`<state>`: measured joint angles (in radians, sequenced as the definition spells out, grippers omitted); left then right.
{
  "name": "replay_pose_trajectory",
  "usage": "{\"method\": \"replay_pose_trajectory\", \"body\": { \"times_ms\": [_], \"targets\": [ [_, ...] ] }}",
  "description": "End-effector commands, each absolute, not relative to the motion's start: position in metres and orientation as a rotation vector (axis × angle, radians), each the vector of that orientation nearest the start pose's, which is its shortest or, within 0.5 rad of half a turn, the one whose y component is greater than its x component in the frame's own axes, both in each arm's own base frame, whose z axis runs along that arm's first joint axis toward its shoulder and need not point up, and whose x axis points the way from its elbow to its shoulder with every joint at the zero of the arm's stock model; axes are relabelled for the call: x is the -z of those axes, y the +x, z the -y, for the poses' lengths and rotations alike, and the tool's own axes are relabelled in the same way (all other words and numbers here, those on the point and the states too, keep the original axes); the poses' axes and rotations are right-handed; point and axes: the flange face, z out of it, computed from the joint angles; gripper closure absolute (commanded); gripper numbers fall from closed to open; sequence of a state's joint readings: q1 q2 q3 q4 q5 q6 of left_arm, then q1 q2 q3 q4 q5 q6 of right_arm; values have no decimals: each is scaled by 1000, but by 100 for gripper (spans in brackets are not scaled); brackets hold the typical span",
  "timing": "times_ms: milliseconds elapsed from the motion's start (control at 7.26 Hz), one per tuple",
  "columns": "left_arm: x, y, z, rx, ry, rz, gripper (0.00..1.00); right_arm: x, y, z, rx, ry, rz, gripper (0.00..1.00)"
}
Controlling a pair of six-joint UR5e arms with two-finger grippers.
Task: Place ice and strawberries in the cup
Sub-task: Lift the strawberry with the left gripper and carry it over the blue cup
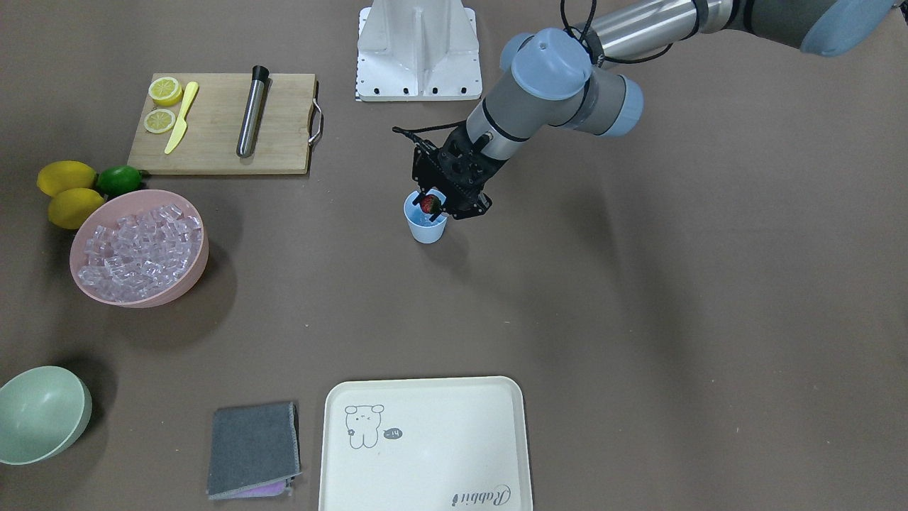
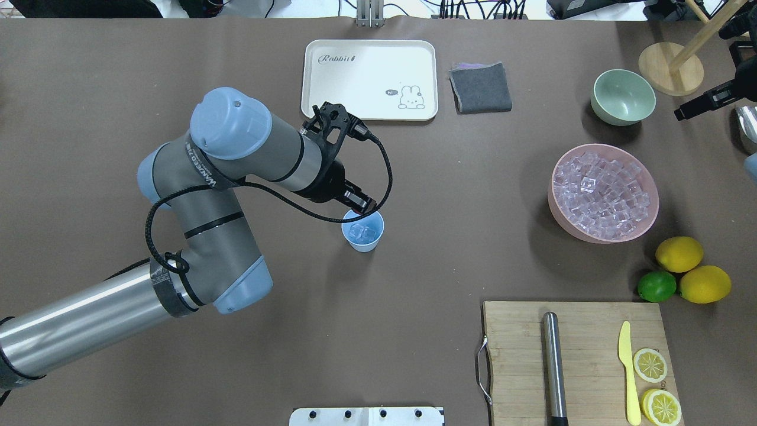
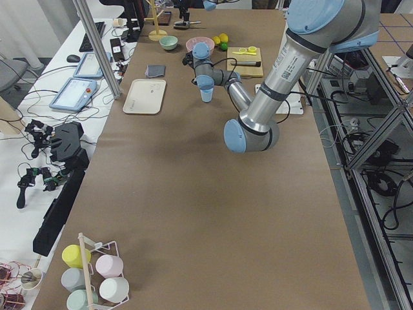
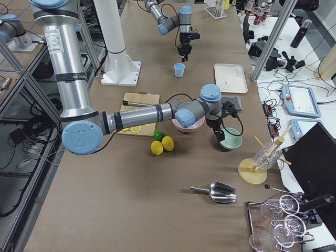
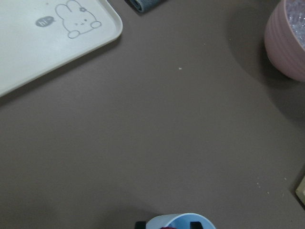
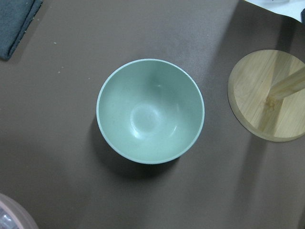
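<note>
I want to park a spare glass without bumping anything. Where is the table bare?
Bare: the stretch between the cup and the pink bowl, and the patch between the cup and the cutting board. Crowded: pink bowl, lime, lemons and cutting board sit close together; the left gripper hangs over the cup.

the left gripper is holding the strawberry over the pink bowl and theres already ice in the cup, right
Not quite. The left gripper holds the strawberry over the cup, not over the pink bowl, which stands well off to the side; the front-facing view shows this. The rest holds: the overhead view shows ice in the cup.
</note>
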<state>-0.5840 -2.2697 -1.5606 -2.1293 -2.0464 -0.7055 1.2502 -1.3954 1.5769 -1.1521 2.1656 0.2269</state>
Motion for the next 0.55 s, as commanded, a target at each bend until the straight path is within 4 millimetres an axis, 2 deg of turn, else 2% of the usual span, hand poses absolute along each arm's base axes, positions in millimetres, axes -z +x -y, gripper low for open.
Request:
{"method": "replay_pose_trajectory", "body": {
  "times_ms": [0, 275, 413],
  "targets": [
    [-183, 534, 447, -532, 499, -1190, 93, -523, -111, 584, 262, 407, 707, 0],
    [-193, 533, 445, -537, 502, -1198, 91, -524, -110, 584, 259, 408, 700, 0],
    [-195, 533, 445, -538, 501, -1196, 73, -524, -111, 583, 260, 408, 700, 0]
  ]
}}
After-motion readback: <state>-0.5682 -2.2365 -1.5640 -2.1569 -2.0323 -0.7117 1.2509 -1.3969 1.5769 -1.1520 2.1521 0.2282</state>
